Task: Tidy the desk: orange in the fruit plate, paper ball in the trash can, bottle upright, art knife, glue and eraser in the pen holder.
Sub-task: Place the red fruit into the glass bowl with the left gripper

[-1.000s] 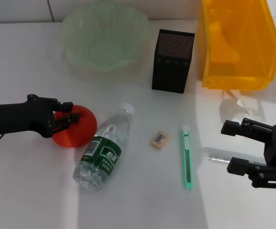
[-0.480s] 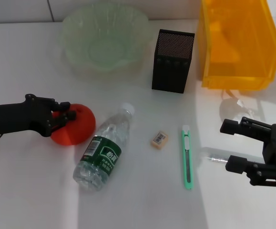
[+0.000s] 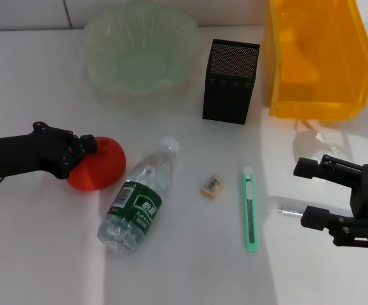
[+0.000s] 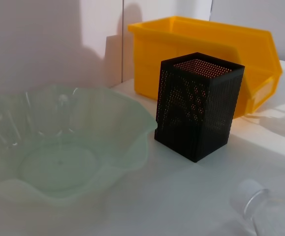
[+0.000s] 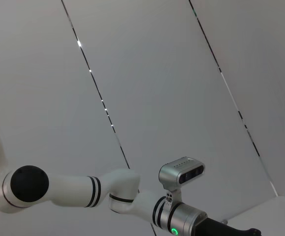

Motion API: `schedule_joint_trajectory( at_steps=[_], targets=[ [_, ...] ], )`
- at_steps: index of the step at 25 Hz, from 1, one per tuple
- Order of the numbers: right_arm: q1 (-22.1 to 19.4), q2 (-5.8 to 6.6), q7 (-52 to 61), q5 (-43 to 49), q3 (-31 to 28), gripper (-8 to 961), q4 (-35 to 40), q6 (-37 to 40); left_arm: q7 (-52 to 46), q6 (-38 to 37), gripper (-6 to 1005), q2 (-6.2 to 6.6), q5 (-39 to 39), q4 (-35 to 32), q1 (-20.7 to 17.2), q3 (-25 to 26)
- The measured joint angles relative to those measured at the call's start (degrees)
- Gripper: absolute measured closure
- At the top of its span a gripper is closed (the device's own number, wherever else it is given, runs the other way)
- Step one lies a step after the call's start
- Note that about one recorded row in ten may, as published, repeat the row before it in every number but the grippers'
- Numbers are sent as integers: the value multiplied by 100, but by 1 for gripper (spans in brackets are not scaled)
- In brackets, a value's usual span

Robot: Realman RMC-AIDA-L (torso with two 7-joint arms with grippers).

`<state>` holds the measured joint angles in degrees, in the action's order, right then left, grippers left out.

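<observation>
My left gripper (image 3: 83, 148) is shut on the orange (image 3: 101, 166) at the table's left. The bottle (image 3: 136, 200) lies on its side beside the orange; its cap shows in the left wrist view (image 4: 250, 194). The eraser (image 3: 212, 185) and the green art knife (image 3: 250, 210) lie in the middle. A clear glue tube (image 3: 284, 210) lies just left of my open right gripper (image 3: 309, 194). The white paper ball (image 3: 312, 143) sits in front of the yellow trash can (image 3: 317, 57). The green fruit plate (image 3: 139, 54) and the black pen holder (image 3: 230, 81) stand at the back.
The left wrist view shows the fruit plate (image 4: 58, 147), the pen holder (image 4: 199, 103) and the trash can (image 4: 206, 54) close together along the back wall. The right wrist view shows only a wall and a white robot arm (image 5: 98, 191).
My left gripper's fingers have closed in over the orange, and the orange has shifted slightly up and to the left. The right gripper has barely moved.
</observation>
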<state>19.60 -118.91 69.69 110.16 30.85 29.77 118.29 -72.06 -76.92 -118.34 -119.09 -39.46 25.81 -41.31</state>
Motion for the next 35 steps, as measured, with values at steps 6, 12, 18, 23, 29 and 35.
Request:
schedule_joint_trajectory(
  at_steps=[6,12,18,23,29,35],
  targets=[
    [0,0,0,-4,-12,124,-6,0,2,-72,958,3,105,1,7,0],
    [0,0,0,-6,-43,124,-17,-1,50,-608,965,2,890,9,73,-39],
    [-8,0,-101,-12,-103,124,-144,-7,233,-549,964,-7,2126,324,327,-31],
    [6,0,-325,-12,-213,124,-398,-9,728,-234,964,-27,3124,1073,859,-57],
    [161,-6,-601,-20,-393,125,-790,3,1071,1087,967,-73,3793,1768,1675,-63],
    [321,-15,-686,-21,-396,125,-1013,38,800,2495,939,-75,3885,2013,2151,-71]
  ],
)
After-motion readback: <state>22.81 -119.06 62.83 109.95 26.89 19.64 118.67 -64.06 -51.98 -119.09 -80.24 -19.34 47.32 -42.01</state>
